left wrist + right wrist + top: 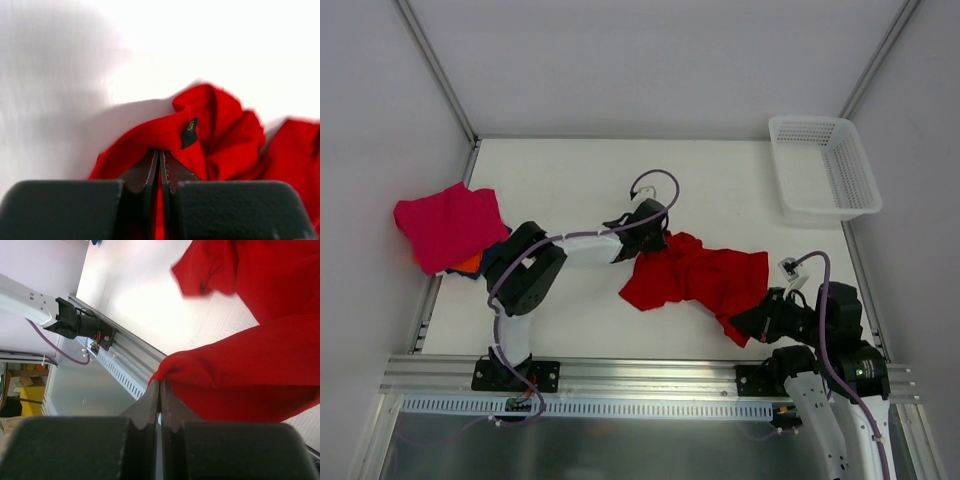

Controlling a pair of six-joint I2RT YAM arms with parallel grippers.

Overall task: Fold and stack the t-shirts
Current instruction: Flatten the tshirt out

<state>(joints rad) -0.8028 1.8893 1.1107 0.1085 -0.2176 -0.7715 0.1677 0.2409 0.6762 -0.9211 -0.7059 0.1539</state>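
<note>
Red t-shirt [695, 280]: crumpled and unfolded, on the middle-right of the white surface [580, 180], spread between the two hands with its far-left end at one and its near-right end at the other.
Left hand [160, 155]: clenched on a fold at the red t-shirt's far-left edge. In the wrist view the jaws are pressed together with red cloth between them.
Label [189, 132]: small and black, on the red cloth just beyond the left hand's fingertips.
Right hand [160, 385]: clenched on the red t-shirt's near-right corner, close to the surface's near edge. The cloth bunches into a ridge where the jaws pinch it.
Magenta t-shirt [450, 225]: roughly square, on top of a pile at the left side of the surface, overhanging the left edge.
Orange t-shirt [470, 263]: a strip showing under the magenta t-shirt's near edge.
Dark blue t-shirt [492, 258]: a sliver just right of the orange strip, also under the magenta one.
Basket [825, 165]: white mesh, at the far-right corner, well apart from all the shirts.
</note>
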